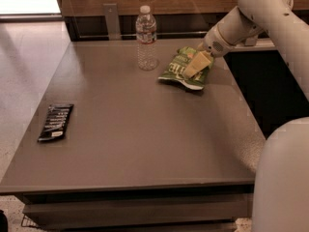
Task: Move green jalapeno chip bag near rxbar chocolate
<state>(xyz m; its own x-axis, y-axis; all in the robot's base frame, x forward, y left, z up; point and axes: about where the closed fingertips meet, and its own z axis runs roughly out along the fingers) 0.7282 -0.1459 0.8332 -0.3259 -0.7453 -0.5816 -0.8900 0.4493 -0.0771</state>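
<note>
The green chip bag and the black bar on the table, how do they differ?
The green jalapeno chip bag is crinkly and green; the rxbar chocolate is slim, flat and black. The bag is larger than the bar. The bag lies far right, the gripper over it; the bar lies alone near the left edge. Both rest on the grey table.

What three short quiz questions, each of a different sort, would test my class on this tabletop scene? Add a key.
1. True or false: the gripper is at the green jalapeno chip bag, toward the far right of the table.
2. Which thing stands just left of the bag in the camera view? A) water bottle B) mug C) bowl
3. Fill in: the rxbar chocolate lies flat near the table's ___ edge, as seen in the camera view.

Key: 1 true; 2 A; 3 left.
</note>
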